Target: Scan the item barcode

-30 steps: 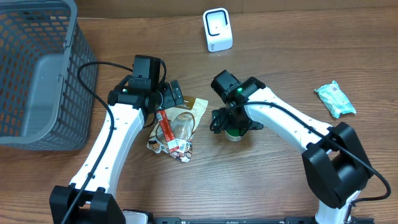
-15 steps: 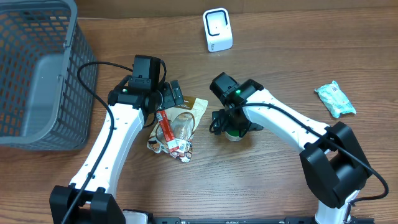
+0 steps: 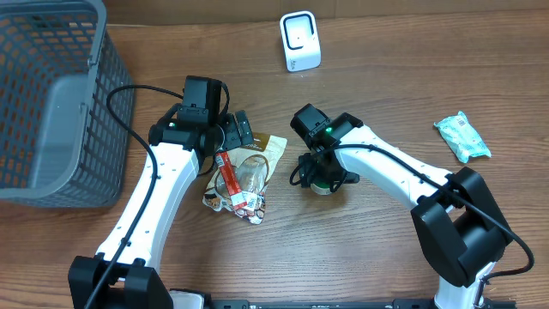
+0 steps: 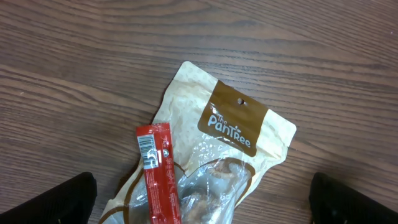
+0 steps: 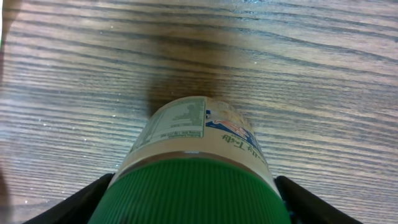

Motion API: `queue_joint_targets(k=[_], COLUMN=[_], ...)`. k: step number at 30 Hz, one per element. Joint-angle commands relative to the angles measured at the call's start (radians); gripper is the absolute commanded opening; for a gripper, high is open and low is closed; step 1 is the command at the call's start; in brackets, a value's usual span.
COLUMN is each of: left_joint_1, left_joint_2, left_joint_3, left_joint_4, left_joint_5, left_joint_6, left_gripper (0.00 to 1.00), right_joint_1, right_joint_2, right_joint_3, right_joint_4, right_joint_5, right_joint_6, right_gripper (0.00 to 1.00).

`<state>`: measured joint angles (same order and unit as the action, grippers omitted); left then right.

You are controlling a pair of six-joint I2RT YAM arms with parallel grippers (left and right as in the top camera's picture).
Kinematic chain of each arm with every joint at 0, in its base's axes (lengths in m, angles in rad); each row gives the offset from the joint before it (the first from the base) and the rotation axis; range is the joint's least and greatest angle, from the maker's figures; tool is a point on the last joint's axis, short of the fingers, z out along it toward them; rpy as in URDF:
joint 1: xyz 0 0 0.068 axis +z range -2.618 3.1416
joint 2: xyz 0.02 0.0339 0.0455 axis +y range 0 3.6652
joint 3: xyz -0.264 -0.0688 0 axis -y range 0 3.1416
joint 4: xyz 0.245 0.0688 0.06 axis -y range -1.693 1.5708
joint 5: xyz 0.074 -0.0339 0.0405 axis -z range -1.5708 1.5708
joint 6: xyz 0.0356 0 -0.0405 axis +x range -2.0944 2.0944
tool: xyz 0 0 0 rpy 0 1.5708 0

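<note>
The item to scan is a small jar (image 5: 194,134) with a green ribbed cap and a pale printed label, standing upright on the wooden table (image 3: 377,249). My right gripper (image 5: 193,208) straddles it from above, with a dark finger closing in on each side of the cap. From overhead, only a sliver of the green cap (image 3: 323,186) shows under the right gripper (image 3: 321,177). The white barcode scanner (image 3: 300,41) stands at the back of the table, well apart from the jar. My left gripper (image 4: 205,208) hangs open above a snack bag (image 4: 245,127), touching nothing.
A red stick packet (image 4: 158,174) lies across the tan and clear snack bag (image 3: 250,167). A grey mesh basket (image 3: 51,103) fills the far left. A teal wrapped packet (image 3: 461,137) lies near the right edge.
The right gripper's fingers have drawn in toward the jar's cap and the wrist has shifted slightly. The left arm and the other objects have not moved.
</note>
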<state>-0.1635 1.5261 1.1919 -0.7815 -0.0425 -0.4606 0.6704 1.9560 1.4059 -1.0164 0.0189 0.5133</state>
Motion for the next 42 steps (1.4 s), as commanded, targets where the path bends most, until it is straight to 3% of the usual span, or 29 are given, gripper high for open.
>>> queue_joint_targets(k=[1,12,14,17,22,29,34,39,42], left_joint_1=[0.001,0.001,0.001,0.001,0.001,0.001,0.001,0.001,0.001], left_joint_2=[-0.010,-0.010,-0.010,-0.010,-0.010,-0.010,-0.010,-0.010,-0.010], left_joint_3=[0.017,0.017,0.017,0.017,0.017,0.017,0.017,0.017,0.017], left_joint_4=[0.000,0.000,0.000,0.000,0.000,0.000,0.000,0.000,0.000], left_joint_5=[-0.013,-0.013,-0.013,-0.013,-0.013,-0.013,-0.013,-0.013,-0.013], left_joint_6=[0.023,0.023,0.023,0.023,0.023,0.023,0.023,0.023,0.023], left_gripper=[1.00,1.00,1.00,1.00,1.00,1.00,1.00,1.00,1.00], right_joint_1=[0.003,0.003,0.003,0.003,0.003,0.002,0.002,-0.003,-0.031], right_joint_2=[0.004,0.004,0.004,0.004,0.004,0.004,0.003,-0.022,-0.040], right_joint_3=[-0.012,-0.015,-0.017,-0.030,-0.056,-0.056,-0.019,0.079,0.115], right_joint_4=[0.008,0.010,0.010,0.020,0.039,0.042,-0.018,-0.117,-0.138], right_joint_5=[0.014,0.014,0.014,0.014,0.014,0.013,0.004,-0.028,-0.158], right_joint_6=[0.022,0.022,0.023,0.023,0.038,0.037,0.037,0.055,0.067], right_gripper=[0.78,0.68,0.68,0.76,0.76,0.58,0.39,0.36,0.36])
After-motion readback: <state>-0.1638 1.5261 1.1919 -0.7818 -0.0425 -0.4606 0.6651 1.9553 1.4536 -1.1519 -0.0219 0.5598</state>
